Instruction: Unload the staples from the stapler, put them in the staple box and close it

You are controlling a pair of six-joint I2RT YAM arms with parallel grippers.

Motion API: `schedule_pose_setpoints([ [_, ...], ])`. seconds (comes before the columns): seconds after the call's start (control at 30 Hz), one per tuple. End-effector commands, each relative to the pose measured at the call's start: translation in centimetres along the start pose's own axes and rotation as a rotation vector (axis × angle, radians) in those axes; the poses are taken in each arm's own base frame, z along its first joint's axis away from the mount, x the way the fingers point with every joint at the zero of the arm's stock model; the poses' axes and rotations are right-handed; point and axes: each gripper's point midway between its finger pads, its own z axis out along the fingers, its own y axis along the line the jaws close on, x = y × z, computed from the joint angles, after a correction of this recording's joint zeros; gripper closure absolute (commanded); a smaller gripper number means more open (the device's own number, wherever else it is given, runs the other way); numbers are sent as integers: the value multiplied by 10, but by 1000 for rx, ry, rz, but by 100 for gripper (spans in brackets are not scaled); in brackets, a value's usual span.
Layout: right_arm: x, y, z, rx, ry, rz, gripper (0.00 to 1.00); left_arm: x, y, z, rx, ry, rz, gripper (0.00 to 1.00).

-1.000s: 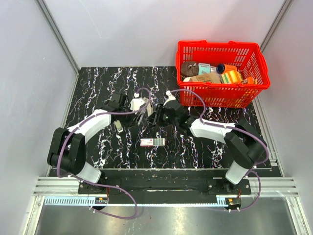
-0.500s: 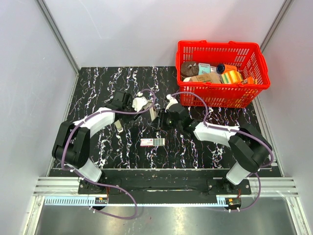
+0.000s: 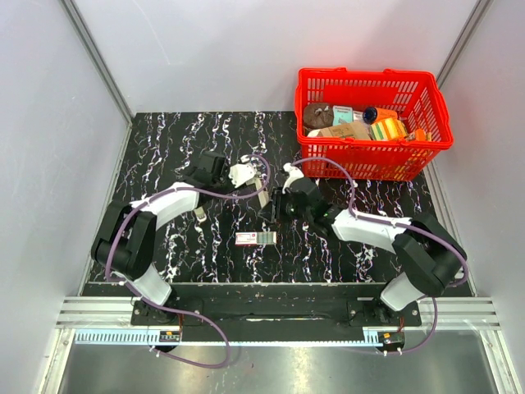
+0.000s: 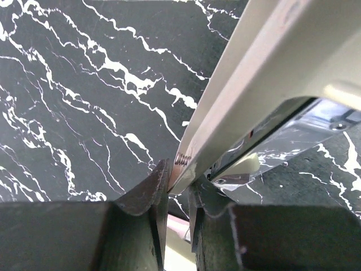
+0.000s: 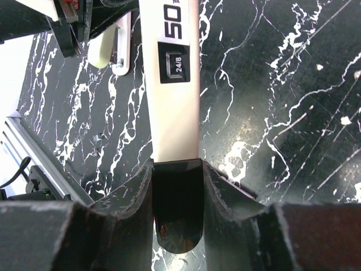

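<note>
The stapler (image 3: 263, 195) is slim, with a pale cream top cover marked "50" and "24/8" (image 5: 171, 84), a black rear end (image 5: 177, 197) and a shiny metal channel (image 4: 293, 132). It is held above the table between both grippers. My left gripper (image 3: 248, 175) is shut on the thin edge of the stapler's pale top arm (image 4: 254, 73); its fingertips (image 4: 158, 180) pinch that edge. My right gripper (image 3: 285, 202) is shut on the stapler's black rear end, one finger (image 5: 132, 192) on each side.
A small red-and-white box (image 3: 255, 238) lies on the black marbled table (image 3: 164, 139) in front of the grippers. A small pale piece (image 3: 199, 212) lies to the left. A red basket (image 3: 373, 160) full of items stands at the back right.
The left gripper has shifted toward the back and the right gripper a little to the right, with the stapler held between them. The left arm has stretched out further. The box has not moved.
</note>
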Motion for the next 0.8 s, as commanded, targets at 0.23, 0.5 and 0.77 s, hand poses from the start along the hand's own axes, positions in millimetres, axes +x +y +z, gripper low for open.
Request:
schedule_pose_setpoints([
  [0.23,34,-11,-17,18,124,-37,100,-42,52,-10,-412,-111,237,100],
  [0.5,32,-10,-17,19,120,-45,100,-50,51,-13,-407,-126,205,100],
  [0.77,-30,5,-8,74,-59,-26,100,-79,-24,-27,96,-163,-82,98],
])
